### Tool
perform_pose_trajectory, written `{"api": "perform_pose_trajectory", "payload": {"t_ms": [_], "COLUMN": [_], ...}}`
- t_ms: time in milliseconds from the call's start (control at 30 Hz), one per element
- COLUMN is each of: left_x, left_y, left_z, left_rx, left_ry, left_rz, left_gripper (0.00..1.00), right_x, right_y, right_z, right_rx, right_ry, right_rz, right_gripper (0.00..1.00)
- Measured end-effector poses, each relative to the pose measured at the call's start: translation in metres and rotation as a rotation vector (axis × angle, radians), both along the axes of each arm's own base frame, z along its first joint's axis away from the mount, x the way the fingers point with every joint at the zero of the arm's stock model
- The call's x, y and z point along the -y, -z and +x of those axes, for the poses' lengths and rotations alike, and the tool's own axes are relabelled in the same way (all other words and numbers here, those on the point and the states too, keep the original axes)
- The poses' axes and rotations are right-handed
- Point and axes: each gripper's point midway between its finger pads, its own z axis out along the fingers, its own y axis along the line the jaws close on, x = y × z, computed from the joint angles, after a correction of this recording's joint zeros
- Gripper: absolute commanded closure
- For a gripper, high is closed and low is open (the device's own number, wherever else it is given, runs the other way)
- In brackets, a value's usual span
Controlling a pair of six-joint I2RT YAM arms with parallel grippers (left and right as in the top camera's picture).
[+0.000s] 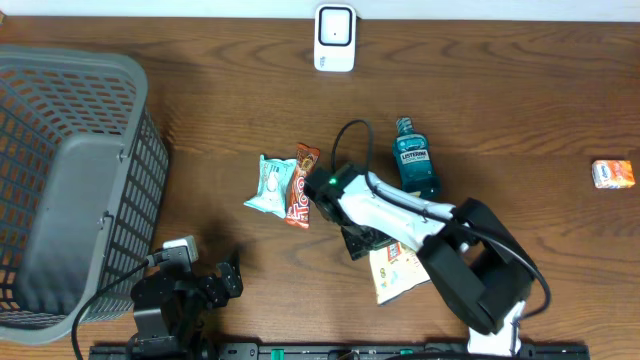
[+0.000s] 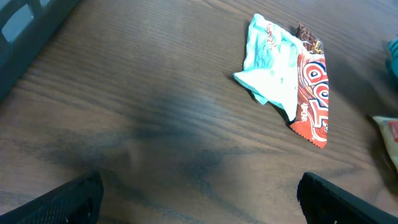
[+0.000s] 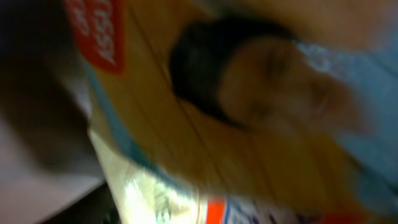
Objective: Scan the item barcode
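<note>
A white and yellow snack bag (image 1: 400,270) lies on the table near the front, right of centre. My right gripper (image 1: 362,243) hangs over its upper left end. The right wrist view is blurred and filled by the bag (image 3: 186,149) seen very close, so its fingers are hidden and I cannot tell how they stand. A white scanner (image 1: 334,38) stands at the far edge of the table. My left gripper (image 2: 199,186) hangs above the table at the front left (image 1: 230,277), open, with bare wood between its fingers. No barcode shows.
A grey mesh basket (image 1: 110,75) fills the left side. A teal packet (image 1: 268,186) and a red snack bar (image 1: 301,186) lie side by side mid-table. A blue mouthwash bottle (image 1: 415,160) lies behind the right arm. A small orange pack (image 1: 612,173) sits far right.
</note>
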Motion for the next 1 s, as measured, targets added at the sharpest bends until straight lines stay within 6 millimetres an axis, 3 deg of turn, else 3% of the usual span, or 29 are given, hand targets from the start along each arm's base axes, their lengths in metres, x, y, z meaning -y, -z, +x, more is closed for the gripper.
{"api": "perform_pose_trajectory", "payload": {"t_ms": [33, 133, 200, 433, 533, 667, 733, 900, 1000], "left_x": [0.0, 0.0, 0.0, 0.0, 0.0, 0.0, 0.0, 0.0, 0.0], "left_y": [0.0, 0.0, 0.0, 0.0, 0.0, 0.0, 0.0, 0.0, 0.0], "left_z": [0.0, 0.0, 0.0, 0.0, 0.0, 0.0, 0.0, 0.0, 0.0], "left_rx": [0.0, 0.0, 0.0, 0.0, 0.0, 0.0, 0.0, 0.0, 0.0], "left_ry": [0.0, 0.0, 0.0, 0.0, 0.0, 0.0, 0.0, 0.0, 0.0], "left_rz": [0.0, 0.0, 0.0, 0.0, 0.0, 0.0, 0.0, 0.0, 0.0], "left_gripper": [0.02, 0.02, 0.02, 0.02, 0.02, 0.02, 0.02, 0.02, 0.02], "right_x": [-0.001, -0.006, -0.006, -0.013, -0.047, -0.091, -0.102, -0.114, -0.119], "right_y": [0.001, 0.005, 0.006, 0.002, -0.012, -0.057, -0.083, -0.138, -0.154], "right_z": [0.001, 0.002, 0.003, 0.004, 0.003, -0.009, -0.001, 0.024, 0.03], "right_rx": [0.008, 0.015, 0.018, -0.092, -0.259, -0.476, -0.478, -0.441, -0.394], "right_ry": [-0.021, -0.068, -0.091, -0.106, -0.147, -0.214, -0.207, -0.129, -0.189], "right_rz": [0.026, 0.096, 0.107, 0.247, 0.55, 1.04, 1.253, 1.623, 1.743], "right_gripper": [0.37, 0.88, 0.98, 0.99, 0.99, 0.99, 0.99, 0.99, 0.99]}}
